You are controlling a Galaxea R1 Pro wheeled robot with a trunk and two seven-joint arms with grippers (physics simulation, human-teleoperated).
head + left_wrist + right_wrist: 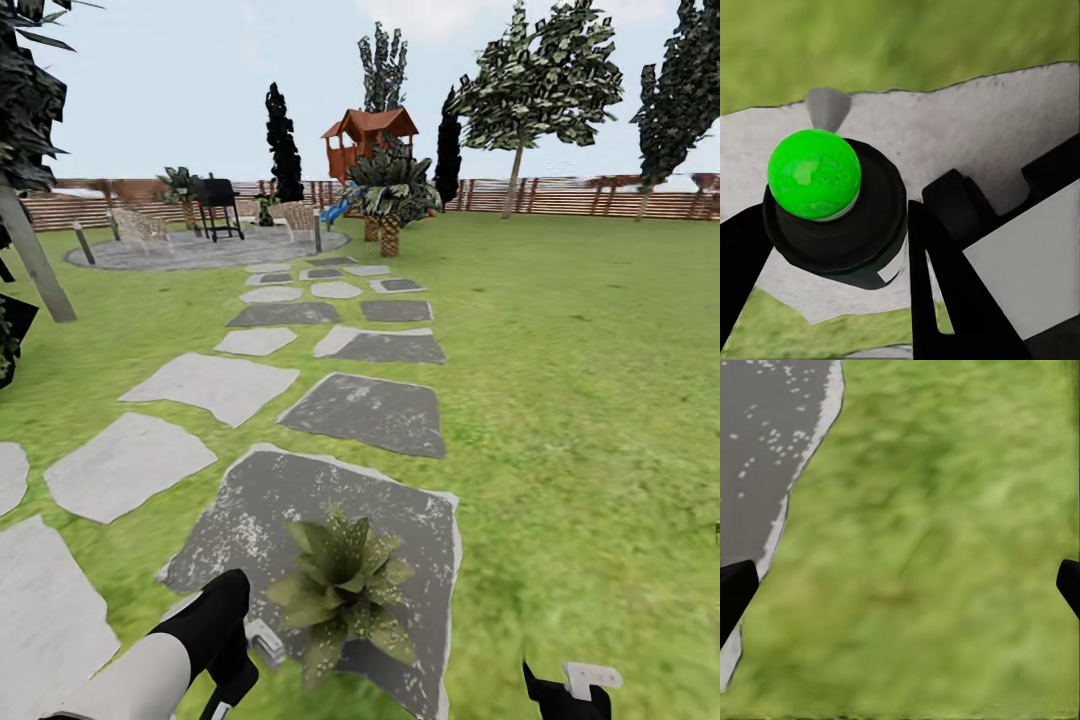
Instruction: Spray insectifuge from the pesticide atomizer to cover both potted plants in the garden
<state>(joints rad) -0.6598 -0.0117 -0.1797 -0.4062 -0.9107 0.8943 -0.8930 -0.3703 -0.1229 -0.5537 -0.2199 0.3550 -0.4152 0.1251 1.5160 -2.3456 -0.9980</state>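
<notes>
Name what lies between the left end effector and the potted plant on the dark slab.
In the head view, the left end effector nearly meets the potted plant; between them lies bare dark slab.

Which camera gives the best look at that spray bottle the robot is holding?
The left wrist view: the pesticide atomizer sits close up between the left gripper fingers, dark body and green dot plain. The head view catches a small white piece beside that arm, part of the gripper itself.

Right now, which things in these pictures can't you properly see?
- Plant's pot: head view, hidden under its leaves.
- Atomizer trigger head: left wrist view, seen from above, sides covered by the left pincer's fingers.
- Right pincer: right wrist view, fingertips cut off at the edges.
- Second potted plant: I cannot pick one out.
</notes>
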